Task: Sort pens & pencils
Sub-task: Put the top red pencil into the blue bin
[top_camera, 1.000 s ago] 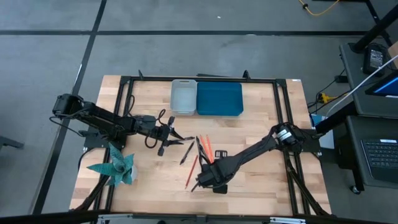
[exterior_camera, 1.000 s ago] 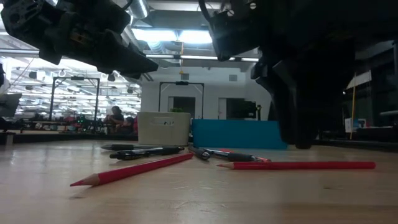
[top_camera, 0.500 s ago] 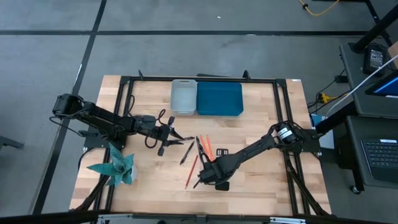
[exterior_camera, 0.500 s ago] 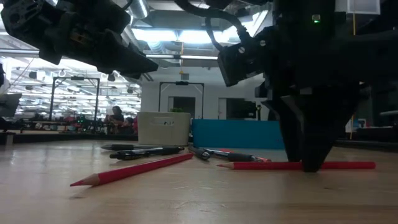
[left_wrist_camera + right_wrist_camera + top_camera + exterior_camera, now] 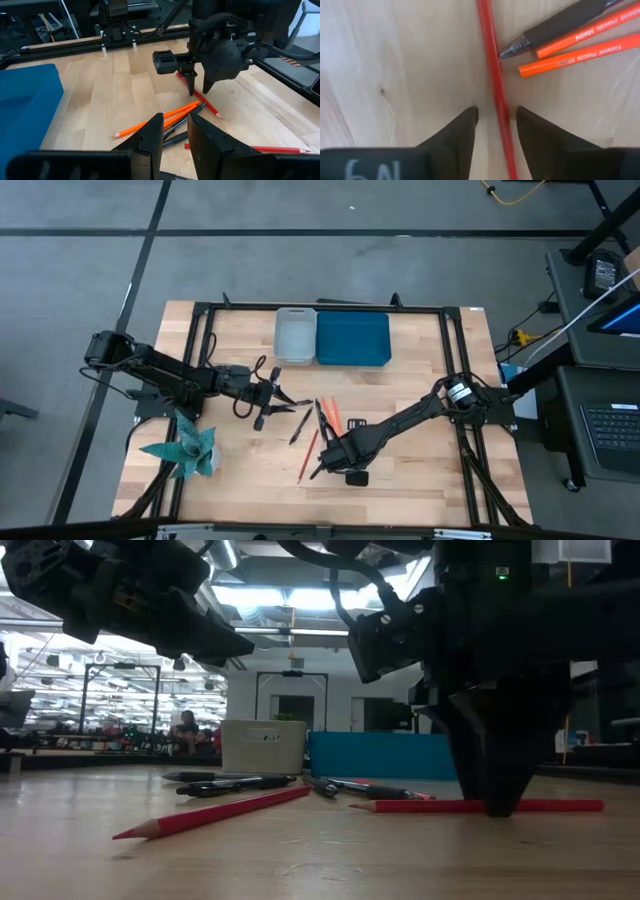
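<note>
Pencils and pens: mixed lot, loose on the wooden table (image 5: 420, 360), in a scatter near its middle, on the near side of the two bins. Red pencil (image 5: 493, 75): lies flat on the wood, running between the two fingers of the right gripper (image 5: 495, 117); the fingers stand apart on either side of it with tips down at the table, not yet pressed against the shaft, nothing lifted. The low view shows the same pencil (image 5: 440, 806) flat on the surface with the right gripper (image 5: 500, 802) planted over it. Two orange pencils (image 5: 580, 47): side by side, just beside the red one, printed with lettering. Black pen (image 5: 555, 25): next to the orange pair, its tip almost touching the red pencil. Second red pencil (image 5: 215, 812): flat, apart from the first, point toward the camera in the low view. Further black pens (image 5: 235, 781): flat, behind it. Left gripper (image 5: 283, 398): hangs above the table beside the scatter, fingers parted, carrying nothing. Grey bin (image 5: 294, 337) and blue bin (image 5: 353, 338): side by side, touching, at the far edge. Teal paper-like object (image 5: 188, 448): on the left arm's side, well apart from the scatter.
</note>
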